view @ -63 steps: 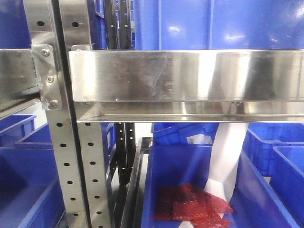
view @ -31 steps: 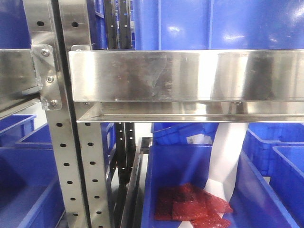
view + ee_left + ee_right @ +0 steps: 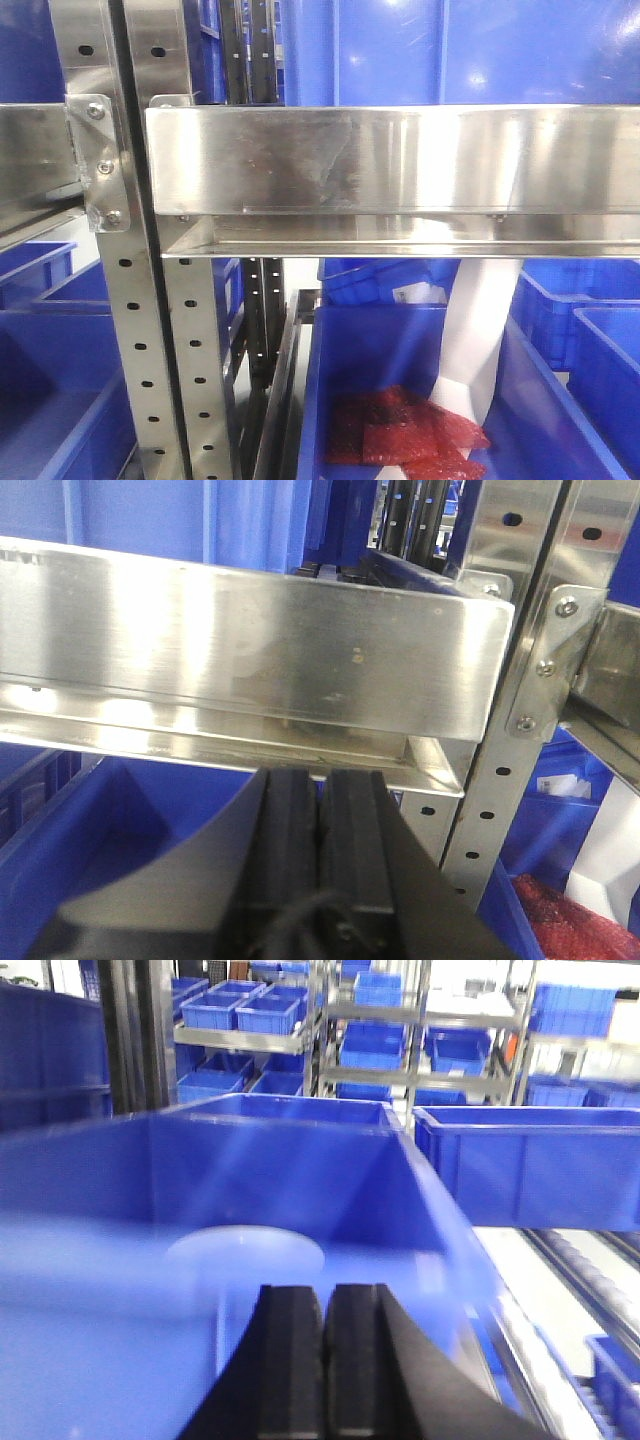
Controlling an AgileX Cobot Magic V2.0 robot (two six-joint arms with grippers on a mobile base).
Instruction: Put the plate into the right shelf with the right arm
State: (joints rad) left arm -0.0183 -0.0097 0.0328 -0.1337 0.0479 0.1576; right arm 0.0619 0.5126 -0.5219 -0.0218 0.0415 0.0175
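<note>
The plate (image 3: 243, 1248) is a pale white-blue disc lying inside a big blue bin (image 3: 300, 1160), just beyond my right gripper (image 3: 325, 1295). That view is blurred. The right jaws are pressed together with nothing between them. The right shelf shows as a shiny steel rail (image 3: 400, 160) with perforated uprights (image 3: 135, 330), and also in the left wrist view (image 3: 250, 640). My left gripper (image 3: 320, 780) is shut and empty, just under that rail. The plate is hidden in the front view.
A white sheet lies in a blue bin (image 3: 370, 350) that holds red plastic bags (image 3: 400, 430). More blue bins (image 3: 600, 340) stand right and left (image 3: 40, 380). A roller track (image 3: 600, 1280) runs at the right.
Almost nothing has moved in the front view; only the reflections on the steel rail have shifted slightly.
</note>
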